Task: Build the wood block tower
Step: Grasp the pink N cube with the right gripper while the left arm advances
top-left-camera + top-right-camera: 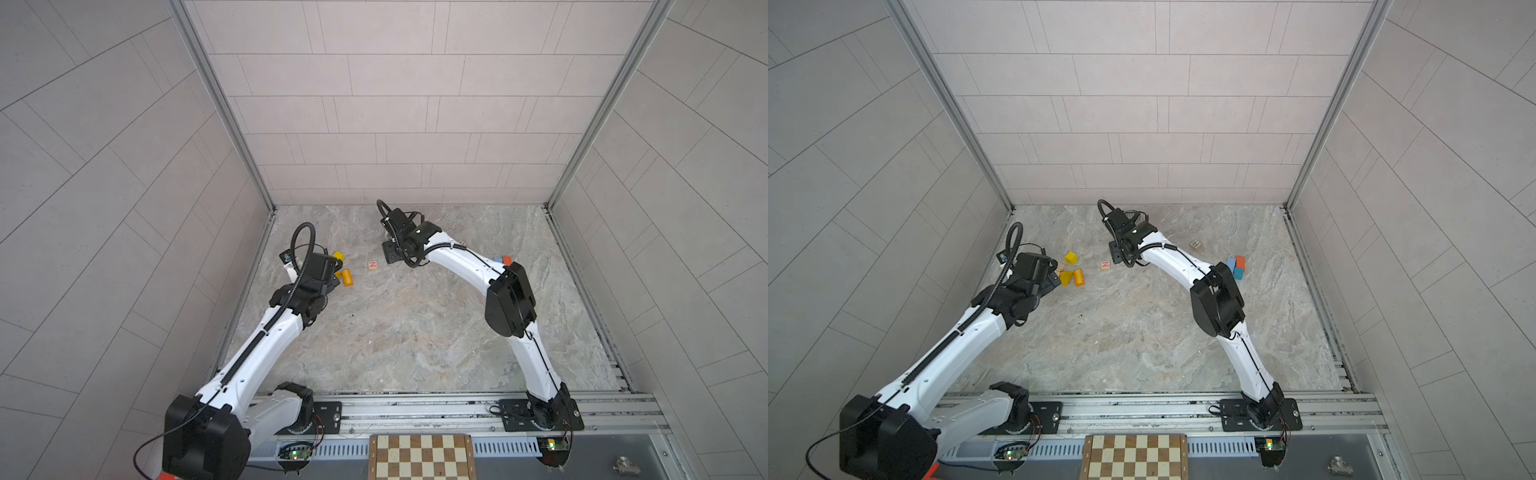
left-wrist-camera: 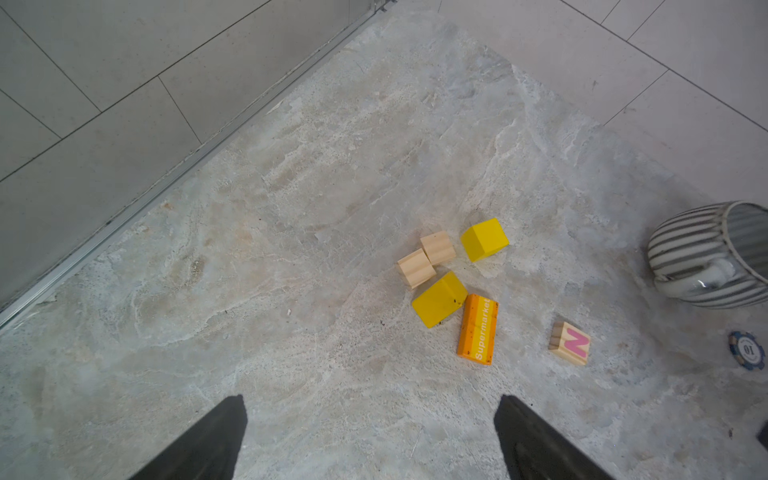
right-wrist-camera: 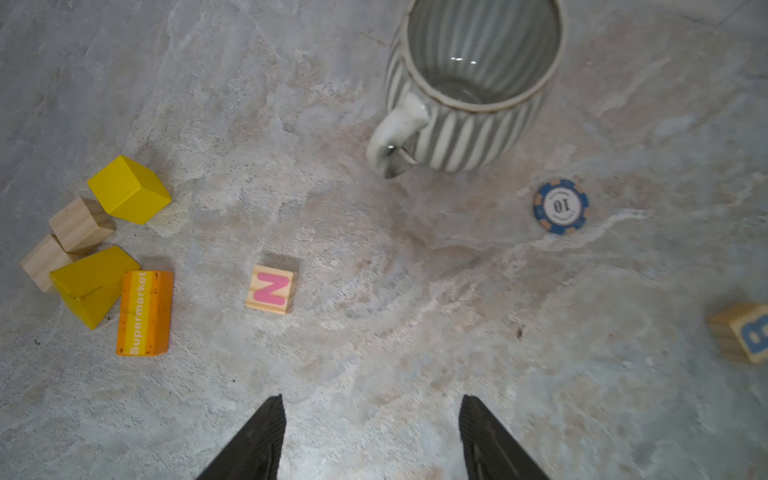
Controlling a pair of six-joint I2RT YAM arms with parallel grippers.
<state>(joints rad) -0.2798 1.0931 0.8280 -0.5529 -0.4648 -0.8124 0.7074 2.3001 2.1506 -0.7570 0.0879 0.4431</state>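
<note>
No tower stands; the blocks lie loose on the stone floor. A yellow cube (image 2: 485, 240), two plain wood blocks (image 2: 437, 248), a yellow wedge (image 2: 439, 299) and an orange "Supermarket" block (image 2: 478, 329) cluster ahead of my left gripper (image 2: 372, 401), which is open and empty. A wood cube with a pink N (image 3: 271, 289) lies alone, ahead of my right gripper (image 3: 372, 399), also open with nothing between its fingers. A wood cube with a blue letter (image 3: 744, 332) lies off to one side. Blue and orange-red blocks (image 1: 1237, 266) sit together behind the right arm.
A grey ribbed cup (image 3: 469, 83) stands upright beyond the N cube, with a blue poker chip (image 3: 561, 206) beside it. A chessboard (image 1: 422, 457) lies outside the front rail. Tiled walls close the floor on three sides.
</note>
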